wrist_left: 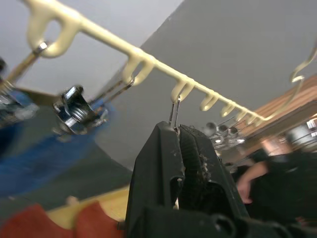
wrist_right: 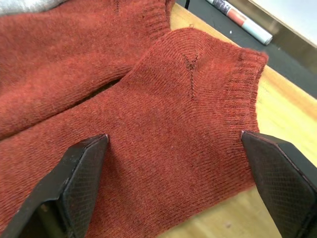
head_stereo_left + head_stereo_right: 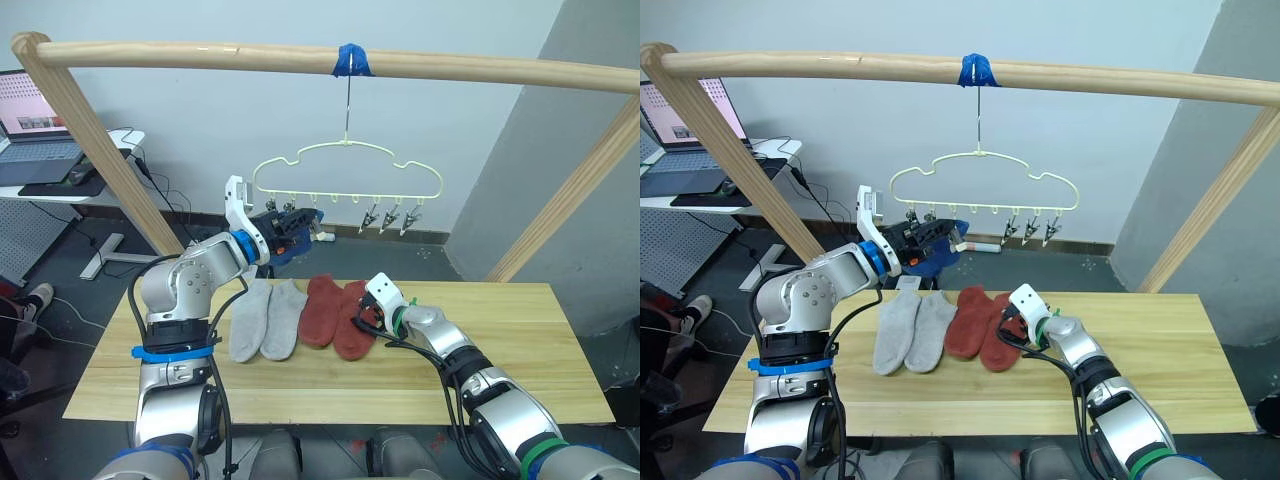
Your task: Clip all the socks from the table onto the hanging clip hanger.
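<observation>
Head views: table point(image 3: 520, 330) of light planks carrying two grey socks point(image 3: 265, 318) side by side and, touching them on the robot's right, two rust red socks point(image 3: 335, 315); clip hanger point(image 3: 345, 170), pale yellow, hanging by its hook from a wooden pole point(image 3: 200, 55) at a blue tape wrap point(image 3: 354, 61), with metal clips point(image 3: 390, 218) bunched toward its right end; left gripper point(image 3: 296, 226) raised to the hanger's lower left row, blue fabric point(image 3: 930, 258) bunched at it; right gripper point(image 3: 362, 312) low over the rightmost red sock. Left wrist view: left gripper's black fingers point(image 1: 163, 163) pressed together, pinching the wire stem of one clip point(image 1: 174, 111) under a hanger loop; a second clip point(image 1: 77, 106) beside it against the blue fabric; red socks low in the background. Right wrist view: right gripper spread wide, its two pads point(image 2: 81, 173) standing either side of the red sock's cuff end, whether touching the fabric cannot be told; table edge bare beside the cuff
</observation>
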`<act>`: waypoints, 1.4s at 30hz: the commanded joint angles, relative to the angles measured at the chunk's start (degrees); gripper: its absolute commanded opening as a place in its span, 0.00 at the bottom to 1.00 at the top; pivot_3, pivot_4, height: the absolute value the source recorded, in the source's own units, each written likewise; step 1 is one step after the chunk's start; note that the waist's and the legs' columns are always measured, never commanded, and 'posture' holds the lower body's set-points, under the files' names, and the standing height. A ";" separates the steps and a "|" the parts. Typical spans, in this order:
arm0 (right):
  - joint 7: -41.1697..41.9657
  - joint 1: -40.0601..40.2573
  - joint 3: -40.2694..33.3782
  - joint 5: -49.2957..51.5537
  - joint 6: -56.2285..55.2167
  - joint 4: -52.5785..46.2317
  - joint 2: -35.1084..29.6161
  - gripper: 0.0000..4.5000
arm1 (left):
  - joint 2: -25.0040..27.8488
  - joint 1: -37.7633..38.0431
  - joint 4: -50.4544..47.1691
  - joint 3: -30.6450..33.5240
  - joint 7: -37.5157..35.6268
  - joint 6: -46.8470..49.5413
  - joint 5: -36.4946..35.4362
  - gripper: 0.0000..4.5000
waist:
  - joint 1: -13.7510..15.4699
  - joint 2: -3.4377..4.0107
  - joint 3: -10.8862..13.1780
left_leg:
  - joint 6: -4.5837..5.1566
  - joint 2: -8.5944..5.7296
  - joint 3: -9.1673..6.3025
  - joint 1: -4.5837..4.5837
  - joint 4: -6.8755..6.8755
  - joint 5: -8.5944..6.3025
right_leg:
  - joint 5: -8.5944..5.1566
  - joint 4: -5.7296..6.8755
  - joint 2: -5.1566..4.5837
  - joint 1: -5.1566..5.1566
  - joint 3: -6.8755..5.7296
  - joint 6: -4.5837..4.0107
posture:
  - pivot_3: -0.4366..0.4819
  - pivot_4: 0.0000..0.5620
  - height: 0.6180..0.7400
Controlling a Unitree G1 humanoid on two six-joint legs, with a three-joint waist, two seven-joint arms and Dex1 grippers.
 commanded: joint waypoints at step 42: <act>5.89 16.02 -2.13 4.09 10.80 -62.65 -10.07 0.01 | -1.92 -6.91 10.63 13.65 15.53 13.09 -18.14 0.00 | 0.07 -0.04 0.26 | -0.01 0.00 0.08 0.24 -0.13 -0.02 | -0.15 -0.28 0.01 0.25 0.09 0.26 | 0.46 0.21 1.00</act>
